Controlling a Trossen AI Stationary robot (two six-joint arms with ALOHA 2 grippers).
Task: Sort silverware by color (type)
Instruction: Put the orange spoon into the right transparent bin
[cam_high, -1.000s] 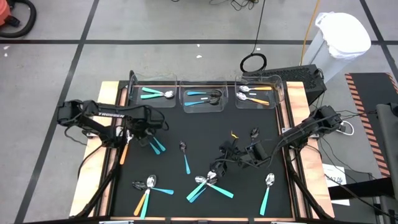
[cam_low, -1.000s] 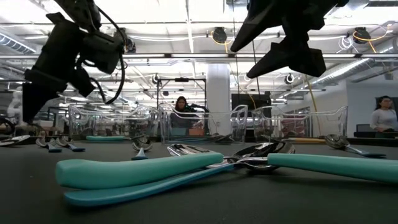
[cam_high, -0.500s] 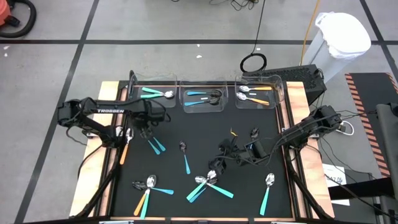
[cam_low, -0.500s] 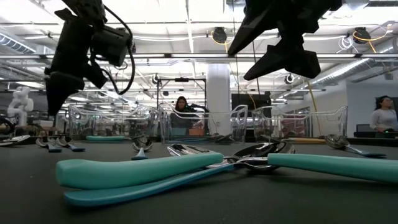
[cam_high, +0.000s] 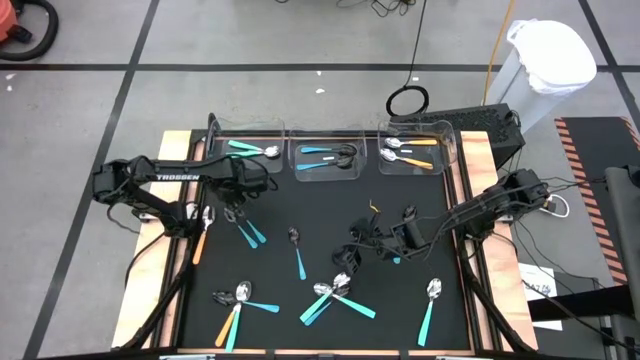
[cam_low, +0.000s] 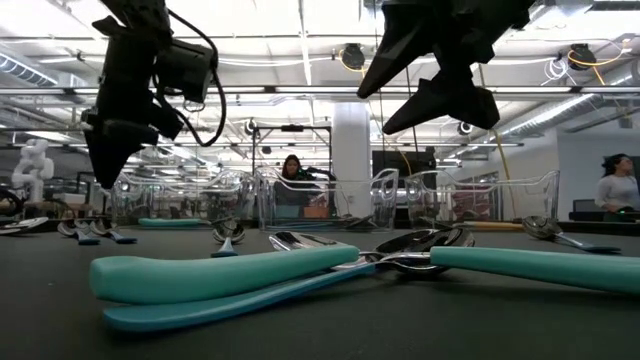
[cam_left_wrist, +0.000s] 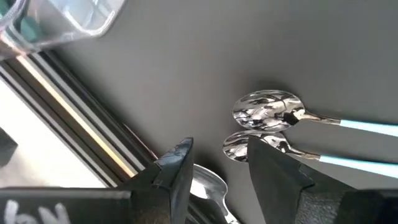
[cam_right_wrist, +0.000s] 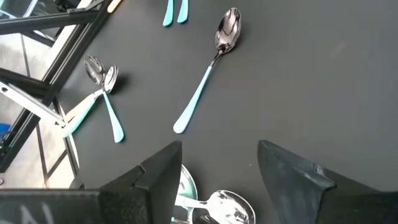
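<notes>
Both hands hang spread and empty over loose silverware on your black worktop (cam_high: 400, 300).

Your left hand (cam_high: 232, 213) hovers above 2 light-blue spoons (cam_left_wrist: 267, 112) near the worktop's left edge. Your right hand (cam_high: 352, 252) is above the teal cluster (cam_high: 335, 295) at centre. 3 clear bins (cam_high: 325, 157) at the far edge hold some sorted pieces. Expect each spoon to be light, stiff and slippery at its polished head, lying flat. Pinch across the thin plastic handle, near its middle.
</notes>
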